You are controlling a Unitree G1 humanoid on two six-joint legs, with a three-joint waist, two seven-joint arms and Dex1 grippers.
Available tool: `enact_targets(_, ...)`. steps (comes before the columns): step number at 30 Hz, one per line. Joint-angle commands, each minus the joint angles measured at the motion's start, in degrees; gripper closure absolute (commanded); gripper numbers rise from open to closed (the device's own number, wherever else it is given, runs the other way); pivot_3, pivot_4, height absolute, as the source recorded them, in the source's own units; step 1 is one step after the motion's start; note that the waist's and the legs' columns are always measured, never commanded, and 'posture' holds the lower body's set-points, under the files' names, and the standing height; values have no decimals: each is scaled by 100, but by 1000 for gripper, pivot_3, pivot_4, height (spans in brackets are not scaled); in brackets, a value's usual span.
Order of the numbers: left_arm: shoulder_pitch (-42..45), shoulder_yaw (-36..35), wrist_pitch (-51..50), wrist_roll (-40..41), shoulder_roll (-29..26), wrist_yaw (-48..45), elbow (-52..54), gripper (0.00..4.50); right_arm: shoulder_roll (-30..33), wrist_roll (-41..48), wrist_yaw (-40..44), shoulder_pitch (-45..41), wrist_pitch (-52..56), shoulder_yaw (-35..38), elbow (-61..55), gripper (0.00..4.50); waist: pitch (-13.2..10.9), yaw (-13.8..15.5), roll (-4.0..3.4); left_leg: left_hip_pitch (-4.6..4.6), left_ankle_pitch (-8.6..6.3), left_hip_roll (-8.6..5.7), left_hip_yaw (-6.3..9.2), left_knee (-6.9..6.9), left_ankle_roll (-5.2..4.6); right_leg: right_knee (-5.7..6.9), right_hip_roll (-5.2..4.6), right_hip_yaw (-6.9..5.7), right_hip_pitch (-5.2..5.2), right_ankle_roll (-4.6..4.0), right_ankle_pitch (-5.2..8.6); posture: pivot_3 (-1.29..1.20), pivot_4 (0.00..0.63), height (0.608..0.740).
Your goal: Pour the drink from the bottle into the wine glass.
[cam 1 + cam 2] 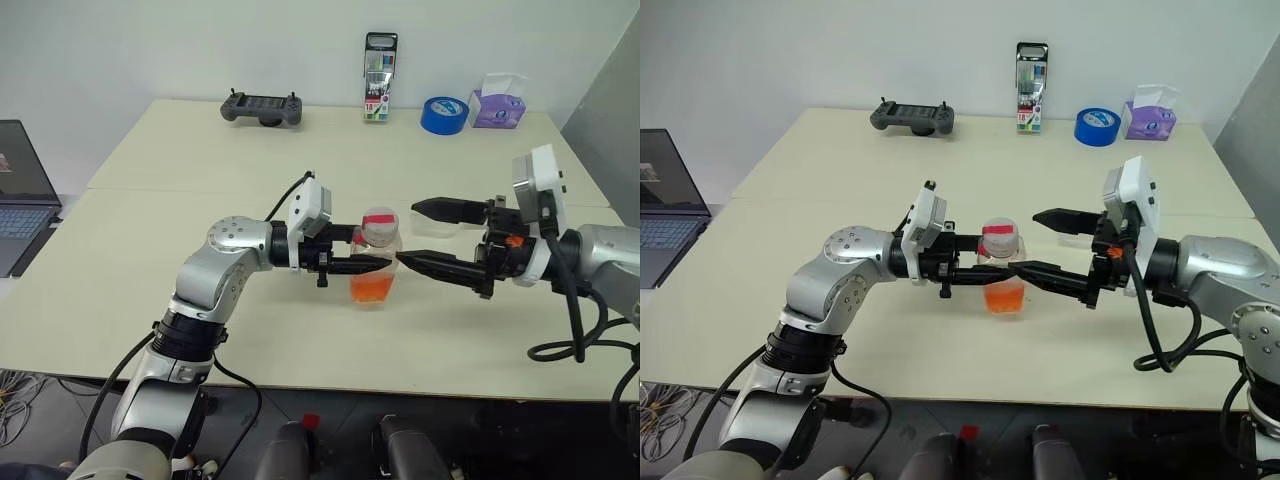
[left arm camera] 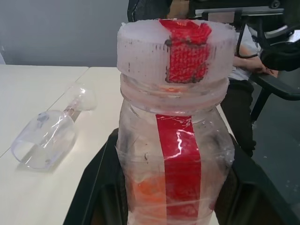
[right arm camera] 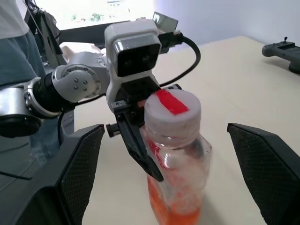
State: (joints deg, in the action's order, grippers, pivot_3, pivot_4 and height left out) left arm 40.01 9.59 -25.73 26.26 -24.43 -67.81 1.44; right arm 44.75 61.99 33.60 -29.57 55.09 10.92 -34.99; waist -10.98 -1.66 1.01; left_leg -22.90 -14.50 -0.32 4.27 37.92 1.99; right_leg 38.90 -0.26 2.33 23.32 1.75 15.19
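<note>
At mid-table my left gripper [image 1: 362, 264] clamps the bottle [image 1: 376, 262] upright, cap [image 3: 172, 111] on, while my right gripper [image 1: 432, 237] gapes around it untouching, so I should close squarely on the cap before twisting, glass [image 2: 49, 133] lying toppled nearby.

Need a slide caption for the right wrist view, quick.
Left gripper clamps the capped bottle of orange drink; the right gripper's open jaws flank it.
</note>
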Motion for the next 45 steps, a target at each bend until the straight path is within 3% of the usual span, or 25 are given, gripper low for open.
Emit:
enact_targets(1, 187, -112, 145, 38, 59, 47, 39, 2671, -380, -125, -650, -13, -175, -163, -312, 22, 0, -1, 0, 0, 0, 0, 1, 0, 0, 0, 0, 0, 0, 0, 0, 0, 150, 740)
enact_targets(11, 214, -80, 145, 41, 30, 2, 48, 2671, -1051, -447, -1352, -220, -337, -461, -281, 22, 0, 1, 0, -1, 0, -1, 8, -1, 0, -2, -2, 1, 1, -4, -3, 0, 150, 740)
enact_targets(14, 221, -87, 142, 36, 32, 2, 47, 2671, -1029, -442, -1315, -100, -350, -457, -338, 602, 0, 1, 0, -1, 0, -1, 8, -1, 0, -1, -2, 1, 0, -5, -3, 0, 150, 740)
enact_targets(19, 216, -96, 140, 25, 29, 7, 64, 2671, -1057, -368, -1292, -51, -363, -487, -404, 2383, 0, 1, 0, -1, 0, -1, 8, -1, 0, -1, -2, 1, 0, -5, -3, 0, 150, 740)
enact_targets(21, 224, -97, 146, 15, 35, 15, 53, 2671, -1047, -386, -1240, -50, -377, -497, -395, 2738, 0, 1, 0, -1, 0, -1, 8, -1, 0, -1, -1, 0, 0, -5, -3, 0, 150, 740)
enact_targets(32, 180, -87, 171, 17, 23, 2, 68, 2671, -439, -1018, -529, -779, -814, -389, -53, 2737, 0, -1, -1, 0, 0, -1, 3, -1, 0, -2, -1, -3, 1, -4, -2, 0, 150, 740)
enact_targets(36, 175, -86, 178, 21, 43, 15, 71, 2671, -895, 341, -1661, -1080, -211, 344, 642, 2737, 0, -1, -1, 1, 0, 2, 3, -1, 0, 1, -1, 0, 1, -18, -11, 0, 150, 740)
enact_targets(39, 126, -85, 208, 6, 34, 20, 96, 2671, -893, 531, -2134, -737, -108, 690, 668, 2737, 0, 8, -1, -4, 0, -1, 2, -2, 0, 1, -3, 2, 1, -27, -16, 0, 150, 740)
enact_targets(41, 126, -103, 203, 9, 22, 37, 106, 2671, -763, 108, -2307, -184, -213, 863, 569, 2737, 0, 32, -1, -7, 0, -2, 3, -3, 0, -1, -5, 2, 0, -27, -16, 0, 150, 740)
enact_targets(43, 138, -130, 198, 3, 15, 80, 91, 2671, -609, -1356, -2877, 967, -622, 806, 535, 2737, 2, 67, 2, -12, 0, -6, 2, -2, 0, -5, -8, 1, -2, -26, -15, 0, 150, 740)
enact_targets(45, 143, -136, 205, 0, 12, 100, 74, 2671, -641, -2245, -3361, 1712, -888, 738, 594, 2737, 5, 109, 8, -13, -1, -8, 4, -6, 0, -11, -11, -3, -5, -17, -9, 0, 150, 740)
